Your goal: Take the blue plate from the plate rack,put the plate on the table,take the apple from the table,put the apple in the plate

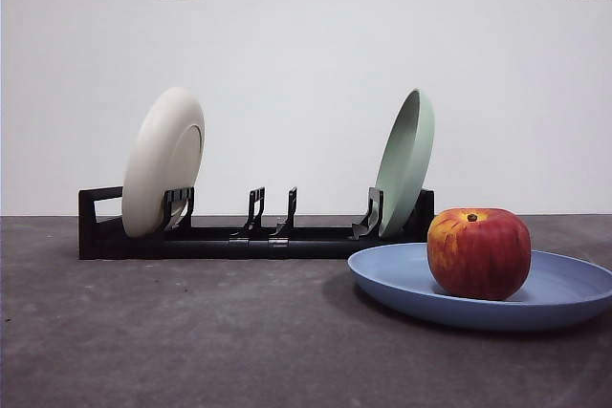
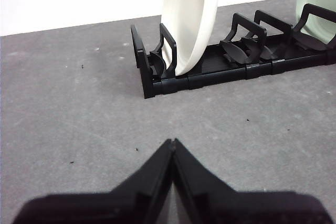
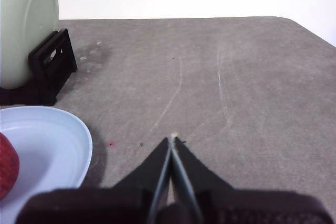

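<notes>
Sitting upright inside the blue plate [image 1: 564,298], the apple [image 1: 478,253], near the plate's middle, stem pit up, skin touching the plate floor. Lying flat on the table [image 1: 172,332], the plate, just in front of the plate rack [image 1: 258,236] at the end holding the pale green plate [image 1: 406,164]; the cream-white plate [image 1: 163,160] leaning in the slot at the rack's far end, the two middle holders bare. Judged from this, nothing left but withdrawing cleanly.

Pinched fully together and gripping nothing, the right gripper [image 3: 172,139], hanging over bare table just beside the blue plate's rim, on the side away from the rack's green-plate end. Likewise closed tip to tip and empty, the left gripper [image 2: 172,142], waiting over table in front of the rack's cream-plate end.

Doing the step well: lifting the right arm straight away from the plate rim, not sweeping across it, since a light shallow plate probably slides at a nudge and a round apple may roll. Keeping the pincer closed while retreating, staying clear of the green plate's leaning edge. Leaving the left arm parked.
</notes>
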